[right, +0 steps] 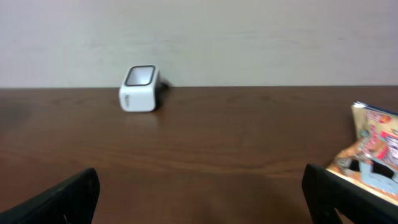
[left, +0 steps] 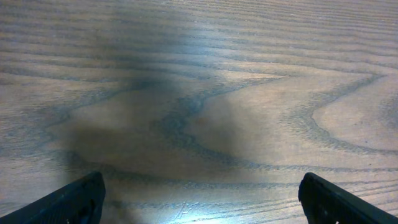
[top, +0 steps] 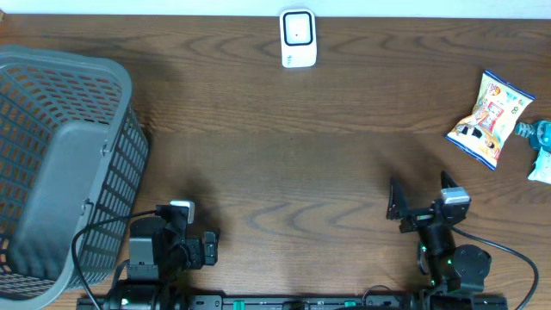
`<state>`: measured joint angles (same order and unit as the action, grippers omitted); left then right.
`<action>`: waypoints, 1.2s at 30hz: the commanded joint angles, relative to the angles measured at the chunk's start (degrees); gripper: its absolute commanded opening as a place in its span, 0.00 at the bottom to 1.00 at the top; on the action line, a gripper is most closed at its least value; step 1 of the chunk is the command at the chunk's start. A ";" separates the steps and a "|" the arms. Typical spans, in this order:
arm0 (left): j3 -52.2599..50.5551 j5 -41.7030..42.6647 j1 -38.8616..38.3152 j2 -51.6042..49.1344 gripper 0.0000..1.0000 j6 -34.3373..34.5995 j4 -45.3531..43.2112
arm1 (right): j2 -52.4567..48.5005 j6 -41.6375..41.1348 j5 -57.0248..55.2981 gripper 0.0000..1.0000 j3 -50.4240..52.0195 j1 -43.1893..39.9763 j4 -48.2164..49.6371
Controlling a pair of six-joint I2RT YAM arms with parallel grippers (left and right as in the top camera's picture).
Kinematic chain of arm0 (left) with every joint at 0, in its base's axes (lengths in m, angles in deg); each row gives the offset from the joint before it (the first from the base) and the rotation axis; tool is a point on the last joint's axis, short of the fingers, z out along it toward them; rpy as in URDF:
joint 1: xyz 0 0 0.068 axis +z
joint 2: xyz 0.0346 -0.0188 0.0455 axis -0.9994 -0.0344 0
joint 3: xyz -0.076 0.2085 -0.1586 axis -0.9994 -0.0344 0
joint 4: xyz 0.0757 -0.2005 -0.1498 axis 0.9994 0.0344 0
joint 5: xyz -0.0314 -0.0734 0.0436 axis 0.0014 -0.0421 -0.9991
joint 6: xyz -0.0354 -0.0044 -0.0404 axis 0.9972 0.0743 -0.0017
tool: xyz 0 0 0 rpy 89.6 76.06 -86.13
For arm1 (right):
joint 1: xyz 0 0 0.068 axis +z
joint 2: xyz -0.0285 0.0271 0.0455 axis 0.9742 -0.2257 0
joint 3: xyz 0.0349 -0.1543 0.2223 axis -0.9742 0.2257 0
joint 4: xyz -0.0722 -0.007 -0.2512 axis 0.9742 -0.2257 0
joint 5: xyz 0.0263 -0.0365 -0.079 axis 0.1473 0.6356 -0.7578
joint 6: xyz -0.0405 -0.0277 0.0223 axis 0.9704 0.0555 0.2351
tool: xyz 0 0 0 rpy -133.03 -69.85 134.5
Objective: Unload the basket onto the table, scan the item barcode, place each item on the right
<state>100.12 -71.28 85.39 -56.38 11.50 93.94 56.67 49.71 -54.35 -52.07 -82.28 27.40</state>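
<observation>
The snack bag point(top: 489, 118) lies flat near the right edge of the table point(top: 284, 172), well apart from both arms. It is a glossy, crinkled foil pouch printed in yellow, white and red, with crimped seams at its two short ends. Its printed face is up. Its long axis runs on a slant, one short end toward the far right corner and the other toward the near edge and slightly left. Just beside it, cut off by the right edge of the overhead view, sits a teal object point(top: 541, 138) too cropped to name.

The table is dark brown with a bold, looping wood grain. A small white barcode scanner point(top: 299, 38), a rounded block with a pale window framed in black, stands at the middle of the far edge. A grey plastic basket point(top: 60, 164) with slotted walls fills the left edge.

The left fingers point(left: 78, 199) are black, blunt wedges spread wide with nothing between them, low over bare wood by the near edge. The right fingers point(right: 74, 196) are likewise spread wide and empty.

Only the overhead view shows the basket. The right wrist view alone shows the scanner from the side, its window tilted upward against a pale wall, and only a cropped part of the bag. The left wrist view shows just grain and a soft shadow.
</observation>
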 commanded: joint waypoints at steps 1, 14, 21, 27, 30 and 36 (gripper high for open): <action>0.31 0.50 0.13 0.15 0.99 -0.35 0.00 | 0.42 4.07 -0.92 0.99 0.09 1.60 -0.48; 0.31 0.50 0.13 0.15 0.99 -0.37 0.00 | 0.37 4.15 -0.92 0.99 0.09 1.57 -0.37; 0.31 0.50 0.13 0.15 0.99 -0.37 0.00 | 0.37 4.15 -0.92 0.99 0.09 1.57 -0.37; 0.31 0.50 0.13 0.15 0.99 -0.37 0.00 | 0.37 4.15 -0.90 0.99 0.09 1.57 -0.37; 0.31 0.50 0.13 0.15 0.99 -0.37 0.02 | 0.37 4.15 -0.90 0.99 0.09 1.57 -0.37; -0.85 2.62 0.09 3.58 0.99 0.28 -6.08 | 0.37 4.15 -0.90 0.99 0.09 1.57 -0.37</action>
<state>100.03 -70.76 85.39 -55.11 11.54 90.93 56.67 53.03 -54.57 -52.07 -80.83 27.40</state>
